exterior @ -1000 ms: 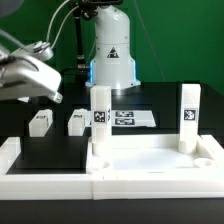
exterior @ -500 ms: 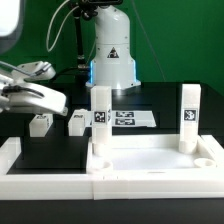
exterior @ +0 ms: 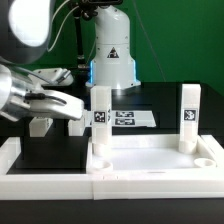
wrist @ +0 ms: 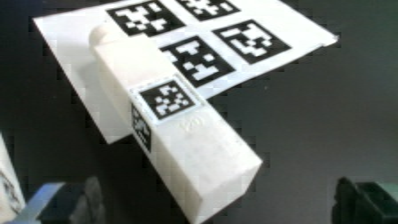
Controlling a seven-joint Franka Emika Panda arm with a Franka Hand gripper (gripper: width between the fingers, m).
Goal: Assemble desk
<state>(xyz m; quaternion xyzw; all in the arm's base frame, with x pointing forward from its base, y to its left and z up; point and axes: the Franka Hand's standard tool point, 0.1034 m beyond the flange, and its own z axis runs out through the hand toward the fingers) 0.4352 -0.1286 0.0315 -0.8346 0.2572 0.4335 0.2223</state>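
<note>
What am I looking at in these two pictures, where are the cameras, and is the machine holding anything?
It is a robot arm building a small white desk. One picture comes from a camera off the arm, the other from a camera on its wrist. On the black table lie the desk panel with two legs standing in it, two loose leg blocks and a flat marker board. The end effector is open and holds nothing.

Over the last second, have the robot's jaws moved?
Yes. The jaws have come down and toward the exterior view's right, closer to the nearest upright leg on the panel, and now partly hide the loose blocks.
</note>
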